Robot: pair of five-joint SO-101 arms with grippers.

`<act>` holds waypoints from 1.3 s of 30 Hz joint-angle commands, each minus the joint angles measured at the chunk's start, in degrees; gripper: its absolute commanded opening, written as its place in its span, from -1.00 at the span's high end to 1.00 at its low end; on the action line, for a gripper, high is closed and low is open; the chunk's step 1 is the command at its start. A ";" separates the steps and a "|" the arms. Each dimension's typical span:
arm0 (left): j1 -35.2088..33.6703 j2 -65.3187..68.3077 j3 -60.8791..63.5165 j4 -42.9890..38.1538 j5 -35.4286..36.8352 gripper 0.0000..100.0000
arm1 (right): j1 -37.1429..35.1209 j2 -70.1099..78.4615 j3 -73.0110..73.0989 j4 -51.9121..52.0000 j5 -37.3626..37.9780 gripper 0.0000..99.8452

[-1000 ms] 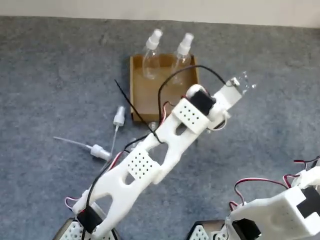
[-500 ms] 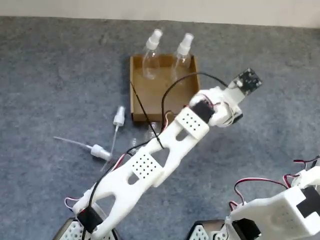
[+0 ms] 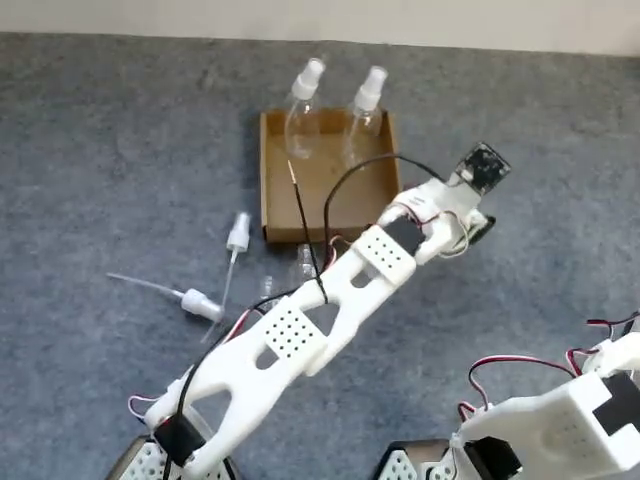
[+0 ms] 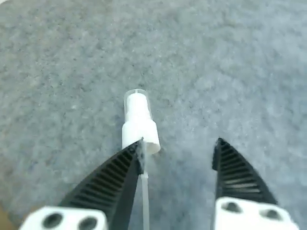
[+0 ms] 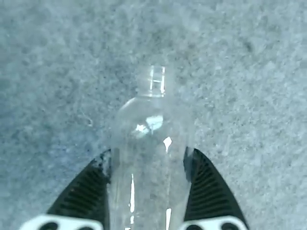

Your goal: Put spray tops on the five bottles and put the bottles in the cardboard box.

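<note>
In the last second my left gripper (image 4: 180, 143) has tipped down, jaws spread, over the spray top (image 4: 139, 127) lying right of the cardboard box (image 3: 266, 185), ready to take it for the uncapped bottle (image 5: 151, 129) pinched in my right gripper (image 5: 148, 155).

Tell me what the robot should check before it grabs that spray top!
1. Left gripper open: ok.
2. Spray top centred in the left gripper: not ok, it lies off to one side.
3. Right gripper shut on the bottle: ok.
4. Bottle neck bare, ready for a top: ok.
5. Room in the box: ok, two capped bottles lie at its far end.
6. Spray top's tube unbent: cannot tell.
</note>
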 commanded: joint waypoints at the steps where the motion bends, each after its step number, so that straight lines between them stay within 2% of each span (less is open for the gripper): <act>1: -1.98 -0.84 0.84 -3.34 0.00 0.80 | -0.48 -0.57 -3.12 0.22 0.70 0.99; 5: -1.89 -0.84 0.75 -3.16 -5.27 1.00 | -0.48 -0.57 -3.12 0.22 0.70 0.99; 11: -1.54 -0.92 0.57 -1.14 -5.98 0.99 | -0.40 -0.57 -3.12 0.22 1.85 0.99; 13: -0.66 -1.19 -1.19 3.25 -5.98 0.99 | 0.04 -0.57 -3.12 0.22 3.08 0.99; 19: 2.95 -2.77 -14.11 25.32 -5.98 0.99 | 1.01 -0.57 -3.38 0.22 3.52 0.99; 25: 3.30 -8.84 -14.02 39.47 -5.98 0.99 | 1.71 -0.57 -3.38 0.22 3.60 0.99; 35: 4.35 -13.67 -14.02 53.36 -5.98 0.99 | 1.63 -0.57 -3.21 0.31 3.60 0.99; 39: 4.35 -14.29 -14.11 53.71 -6.42 0.98 | 1.63 -0.57 -3.21 0.31 3.60 0.99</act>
